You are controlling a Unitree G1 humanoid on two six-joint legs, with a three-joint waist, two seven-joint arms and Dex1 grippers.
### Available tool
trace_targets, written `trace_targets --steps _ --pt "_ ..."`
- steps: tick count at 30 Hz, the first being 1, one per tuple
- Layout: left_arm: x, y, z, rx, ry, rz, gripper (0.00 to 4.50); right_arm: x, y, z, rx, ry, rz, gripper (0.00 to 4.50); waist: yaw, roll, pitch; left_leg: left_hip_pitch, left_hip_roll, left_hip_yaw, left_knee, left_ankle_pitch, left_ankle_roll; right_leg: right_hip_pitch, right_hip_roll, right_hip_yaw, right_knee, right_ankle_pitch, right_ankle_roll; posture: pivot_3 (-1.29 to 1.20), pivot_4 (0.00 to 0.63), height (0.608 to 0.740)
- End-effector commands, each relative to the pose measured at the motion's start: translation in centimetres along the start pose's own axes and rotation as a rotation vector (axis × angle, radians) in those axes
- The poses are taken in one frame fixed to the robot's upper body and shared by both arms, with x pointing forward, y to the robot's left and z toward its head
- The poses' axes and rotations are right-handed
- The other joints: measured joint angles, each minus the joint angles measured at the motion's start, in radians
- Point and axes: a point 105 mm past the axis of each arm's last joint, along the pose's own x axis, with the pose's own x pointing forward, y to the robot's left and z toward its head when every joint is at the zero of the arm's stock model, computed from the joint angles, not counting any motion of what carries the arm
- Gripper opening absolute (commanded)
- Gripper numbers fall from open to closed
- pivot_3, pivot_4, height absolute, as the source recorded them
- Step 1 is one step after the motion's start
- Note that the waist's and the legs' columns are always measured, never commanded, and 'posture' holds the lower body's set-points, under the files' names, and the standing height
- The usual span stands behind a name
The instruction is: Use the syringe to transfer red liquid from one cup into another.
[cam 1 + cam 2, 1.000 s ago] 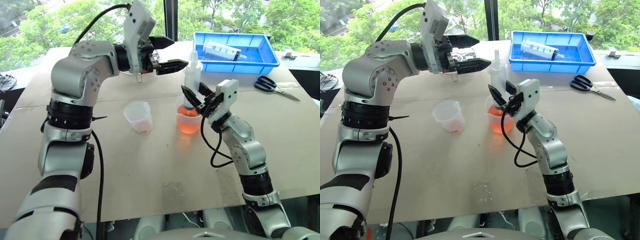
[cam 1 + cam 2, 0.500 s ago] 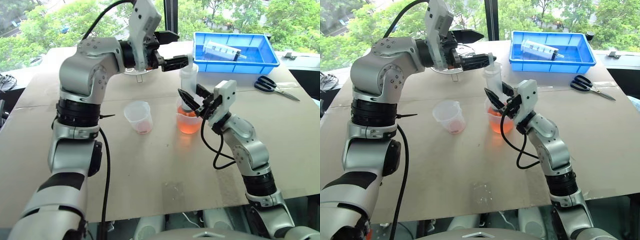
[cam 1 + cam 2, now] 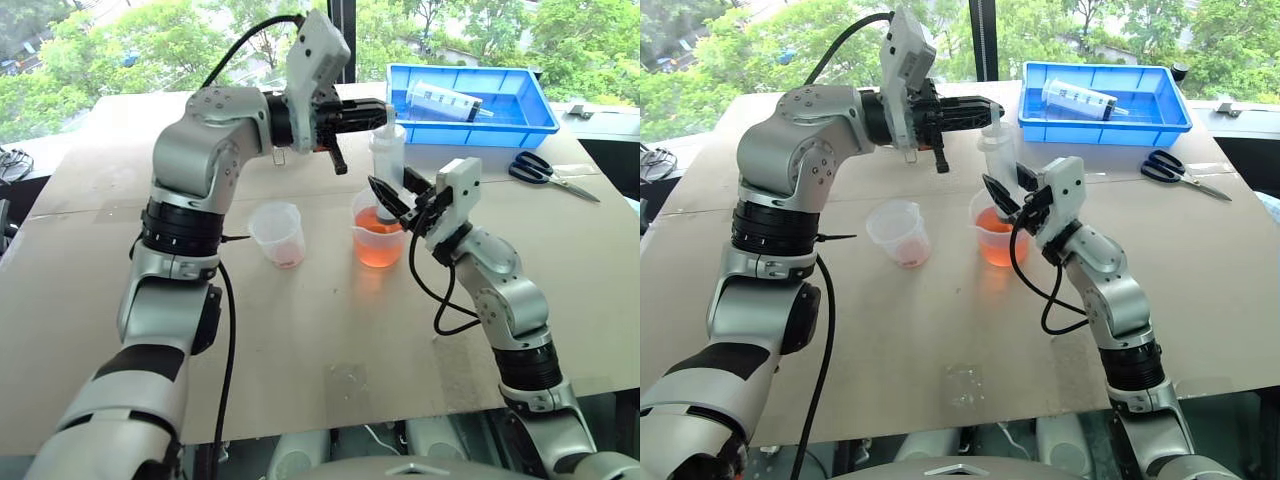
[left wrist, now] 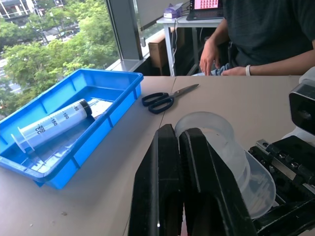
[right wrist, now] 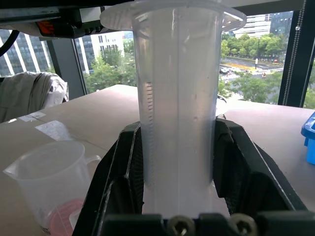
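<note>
1. Syringe [image 3: 386,160] stands upright with its tip down in the spouted beaker [image 3: 378,240], its milky barrel clamped between the 2 fingers of the right gripper [image 3: 392,203].
2. Left gripper [image 3: 372,113] has its 2 fingers pressed together, pointing level across the syringe's top; the left wrist view shows them lying beside the top flange, but whether they pinch the plunger cannot be told.
3. Red liquid [image 3: 378,245] fills the lower part of the beaker directly below the right gripper. A thin reddish film sits at the bottom of the narrower cup [image 3: 279,233], which stands to the left of that gripper, apart from the beaker.
4. Judged step: drawing liquid into the syringe, with the barrel steadied by the right gripper. The next move likely calls for the left gripper to get a hold on the plunger and pull it straight up while the right one keeps the tip submerged.
5. Count: 2 cups, 2 syringes (the second, a marked one [image 3: 445,101], lies in the blue tray [image 3: 535,115] beyond both grippers), 1 pair of scissors [image 3: 548,173] beside the tray, 1 person [image 4: 266,34] seated at the table's right side.
</note>
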Motion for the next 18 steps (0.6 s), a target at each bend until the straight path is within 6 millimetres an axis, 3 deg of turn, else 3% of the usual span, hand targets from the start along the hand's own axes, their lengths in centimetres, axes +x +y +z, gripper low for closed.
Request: trace_targets --steps 1,18 --pt "-1.2 1.2 3.1 0.098 -0.087 0.082 0.00 -0.2 1.8 -0.5 -0.013 0.028 0.079 1.44 0.001 0.000 0.000 0.000 0.000 0.000 0.000 0.000 0.000 0.000 0.000 0.000 0.000 0.000 0.000 0.00 0.150 0.740" --pt "-2.0 2.9 4.6 0.130 -0.111 0.145 0.00 -0.5 2.5 -1.5 0.009 0.065 0.109 1.44 0.001 0.000 0.000 0.000 0.000 0.000 0.000 0.000 0.000 0.000 0.000 0.000 0.000 0.000 0.000 0.00 0.150 0.740"
